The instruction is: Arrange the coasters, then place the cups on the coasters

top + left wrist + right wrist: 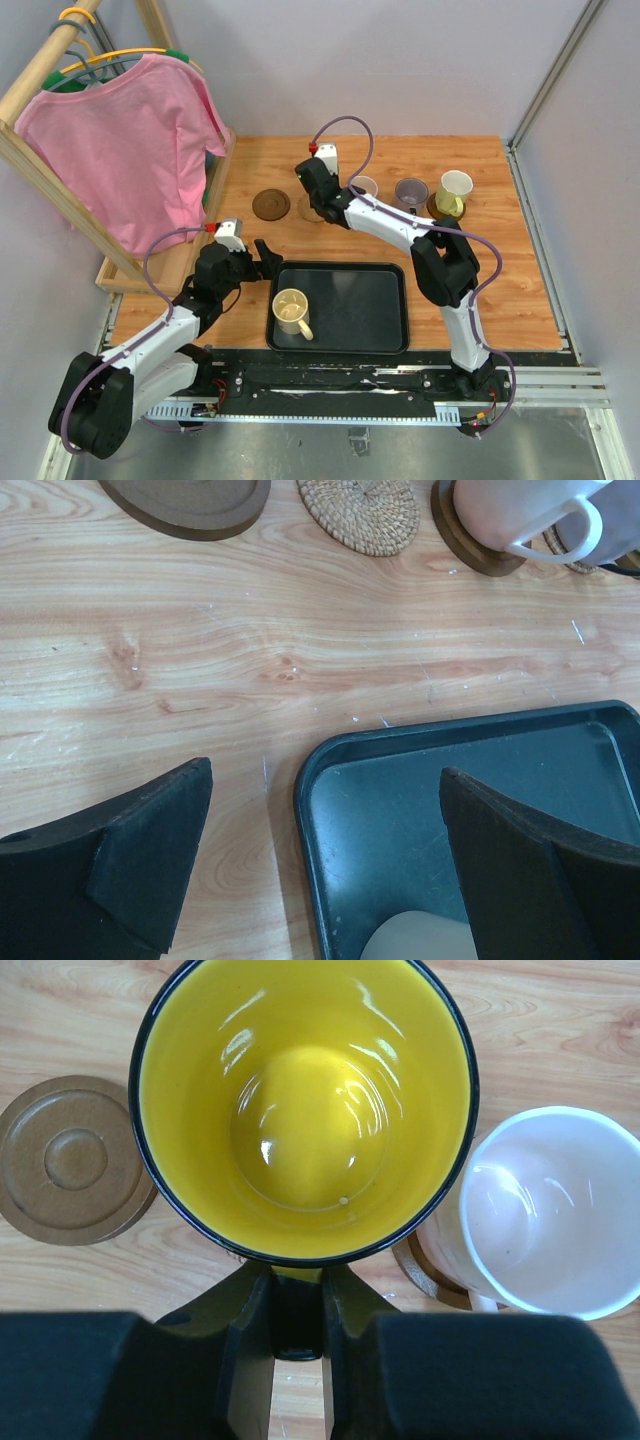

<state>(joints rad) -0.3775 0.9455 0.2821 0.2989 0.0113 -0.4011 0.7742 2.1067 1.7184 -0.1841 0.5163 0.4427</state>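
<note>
One yellow cup (305, 1110), handle mostly hidden in right gripper (297, 1285).

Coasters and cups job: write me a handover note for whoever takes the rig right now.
Left claw: open, empty, beside the tray.
Right claw: shut on the yellow cup handle, above the wicker coaster.
Done: pink cup, purple cup, green cup on coasters.
Left: set yellow cup down; move cream cup from tray to bare dark coaster.
</note>
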